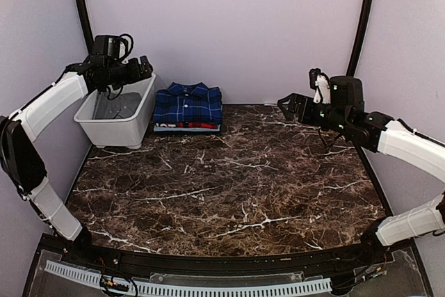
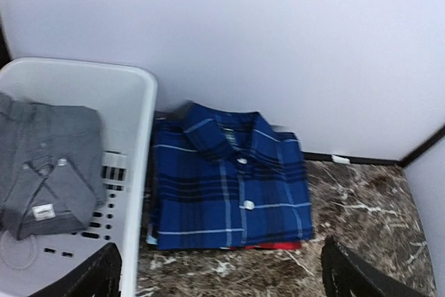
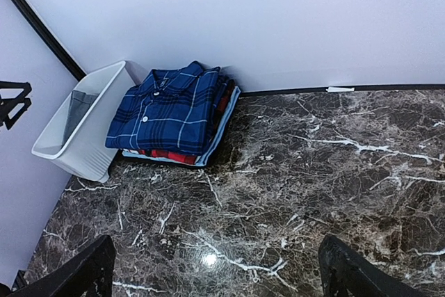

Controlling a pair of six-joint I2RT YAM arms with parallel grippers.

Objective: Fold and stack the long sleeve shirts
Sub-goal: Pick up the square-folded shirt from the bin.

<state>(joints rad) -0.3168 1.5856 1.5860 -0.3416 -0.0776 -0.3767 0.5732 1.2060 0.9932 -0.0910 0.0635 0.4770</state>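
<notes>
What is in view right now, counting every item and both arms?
plaid shirt: one, dark blue, folded on top of the stack at the far left of the table, beside the basket
lower shirts: number unclear, red and pale edges showing under the plaid shirt
grey shirt: one, light grey, lying inside the basket
basket: one, white plastic, far left corner
table: one, dark brown marble pattern
left hand: open, raised over the basket
right hand: open, raised over the far right

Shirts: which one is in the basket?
The plain grey shirt, lying in the white basket; the blue plaid shirt and the red-edged one beneath sit on the table.
</notes>
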